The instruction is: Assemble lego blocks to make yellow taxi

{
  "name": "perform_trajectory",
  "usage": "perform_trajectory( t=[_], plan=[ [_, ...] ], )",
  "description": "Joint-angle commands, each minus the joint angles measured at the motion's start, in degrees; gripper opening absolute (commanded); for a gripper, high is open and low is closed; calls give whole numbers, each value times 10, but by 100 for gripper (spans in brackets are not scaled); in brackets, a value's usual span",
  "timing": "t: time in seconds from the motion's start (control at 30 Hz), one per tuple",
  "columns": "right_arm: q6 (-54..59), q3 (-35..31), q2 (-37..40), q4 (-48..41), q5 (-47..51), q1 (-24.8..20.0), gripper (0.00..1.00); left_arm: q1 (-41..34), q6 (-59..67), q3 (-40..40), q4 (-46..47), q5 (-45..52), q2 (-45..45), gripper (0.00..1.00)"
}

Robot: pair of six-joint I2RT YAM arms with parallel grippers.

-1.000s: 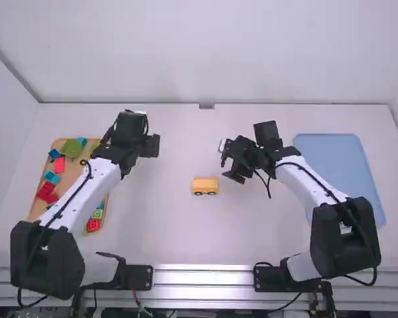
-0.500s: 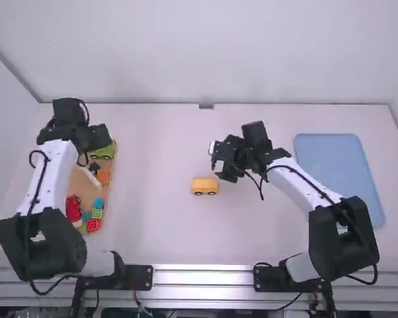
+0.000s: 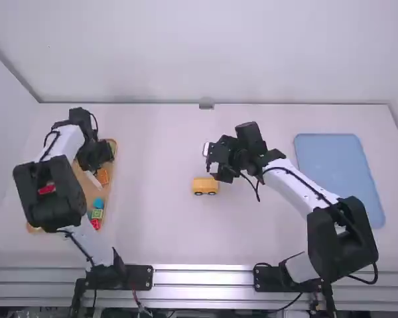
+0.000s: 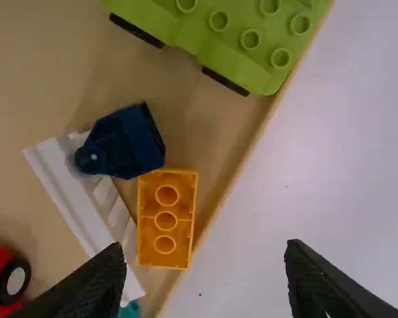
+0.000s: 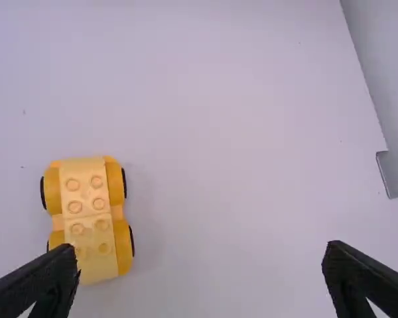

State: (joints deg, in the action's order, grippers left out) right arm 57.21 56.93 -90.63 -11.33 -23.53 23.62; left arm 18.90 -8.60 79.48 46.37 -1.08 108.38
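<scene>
Over the wooden tray's right side hangs my left gripper (image 3: pixel 101 165); in its wrist view the left gripper (image 4: pixel 205 281) is open, nothing between its fingers. An orange-yellow brick (image 4: pixel 186 228) lies studs down there, beside a white ridged piece (image 4: pixel 69 192) and a dark blue piece (image 4: pixel 123 142). The yellow wheeled base (image 3: pixel 205 185) stands on the table near the middle. My right gripper (image 3: pixel 214 162) is just behind and above that base. In the right wrist view the right gripper (image 5: pixel 199 278) is open, with the yellow base (image 5: pixel 89 218) toward one finger.
The wooden tray (image 3: pixel 111 192) at the left also holds a green wheeled base (image 4: pixel 252 40), a red wheeled piece (image 4: pixel 0 278) and several small blocks. A blue tray (image 3: pixel 335 165) lies at the right. A wall with a small metal bracket (image 3: pixel 206 106) bounds the table's back.
My left arm has swung left from the table over the wooden tray, then lowered and drawn in there. My right gripper has shifted left, nearer the yellow base, which has stayed put.
</scene>
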Motion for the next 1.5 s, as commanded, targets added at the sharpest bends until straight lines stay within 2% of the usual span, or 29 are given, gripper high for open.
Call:
perform_trajectory(
  t=[0.0, 0.33, 0.63, 0.77, 1.0, 1.27, 1.47],
  plan=[
    [0, 8, 10, 2, 0, 1, 98, -2, 5, -11, -4, -7, -1, 60],
    [0, 8, 10, 2, 0, 1, 98, -1, -10, -77, -64, -44, -1, 58],
    [0, 8, 10, 2, -2, 1, 98, -1, 9, -87, -68, -49, -1, 56],
    [0, 8, 10, 2, -2, 1, 98, -1, -10, -91, -68, -89, -1, 57],
    [0, 8, 10, 10, -2, 1, 98, 2, -6, -121, -96, -84, -1, 57],
    [0, 8, 10, 11, -4, 8, 98, 7, -26, -125, -76, -82, -1, 51],
    [0, 8, 10, 10, -4, 7, 98, 7, -25, -145, -101, -68, -1, 48]
  ],
)
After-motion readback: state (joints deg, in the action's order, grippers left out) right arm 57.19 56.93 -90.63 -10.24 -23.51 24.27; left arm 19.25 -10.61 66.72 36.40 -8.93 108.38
